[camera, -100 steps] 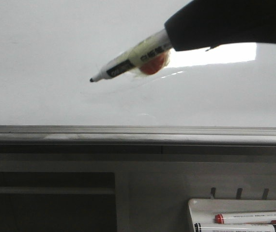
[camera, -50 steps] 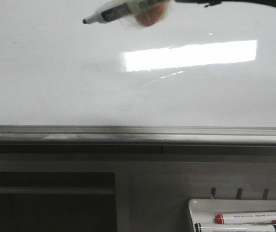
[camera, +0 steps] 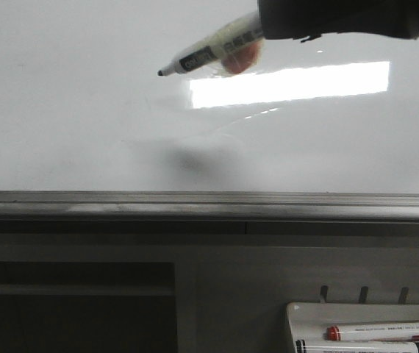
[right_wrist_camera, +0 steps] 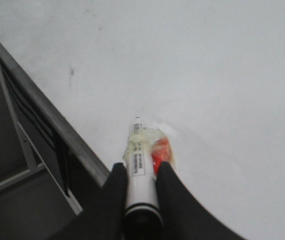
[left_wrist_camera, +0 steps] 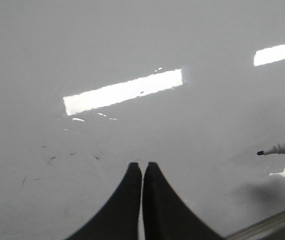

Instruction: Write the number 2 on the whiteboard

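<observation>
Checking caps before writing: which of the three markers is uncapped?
The marker held in the right gripper: its black tip is bare. The tray's two look capped.

A small white tray [camera: 305,312] is seen mounted low at the right end of the grey panel beneath the board's rail, with three dark hooks [camera: 363,294] just above its rim. Two markers are laid lengthwise in it: a red-capped marker [camera: 386,332] toward the back and a black-capped marker [camera: 356,346] in front, partly cut off by the frame's lower edge.
</observation>
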You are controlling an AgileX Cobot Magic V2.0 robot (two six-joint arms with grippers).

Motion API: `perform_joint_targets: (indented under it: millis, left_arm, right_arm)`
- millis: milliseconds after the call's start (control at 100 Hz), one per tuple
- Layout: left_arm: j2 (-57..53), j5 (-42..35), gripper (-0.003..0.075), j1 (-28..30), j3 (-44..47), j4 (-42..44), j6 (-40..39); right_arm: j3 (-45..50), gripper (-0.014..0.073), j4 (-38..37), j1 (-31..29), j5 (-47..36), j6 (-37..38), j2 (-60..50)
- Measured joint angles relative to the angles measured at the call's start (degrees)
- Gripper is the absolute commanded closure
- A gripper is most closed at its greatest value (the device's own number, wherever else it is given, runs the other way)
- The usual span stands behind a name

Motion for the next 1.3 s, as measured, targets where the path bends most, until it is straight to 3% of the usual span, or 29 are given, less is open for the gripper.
perform_joint_targets:
  millis: [560,790,1040,1300]
  left_arm:
    - [0.0,0.1,0.0741,0.0,0.0,0.0,0.0]
    - [0.0,0.2,0.0741,0.0,0.0,0.1,0.0]
    - [0.0,0.2,0.0741,0.0,0.0,0.1,0.0]
    - [0.0,0.2,0.0741,0.0,0.0,0.1,0.0]
  right_arm:
    - [-9.3,0.0662,0.1,-0.8,2.4,-0.1,13.5]
    - [-10.5,0.0662,0.1,-4.2,2.1,-0.9,13.2]
    - [-9.0,0.0661,0.4,-6.5,8.0,-1.1,9.5]
    - [-6.2,0.0662,1.0,0.1,10.3,-1.3,11.2]
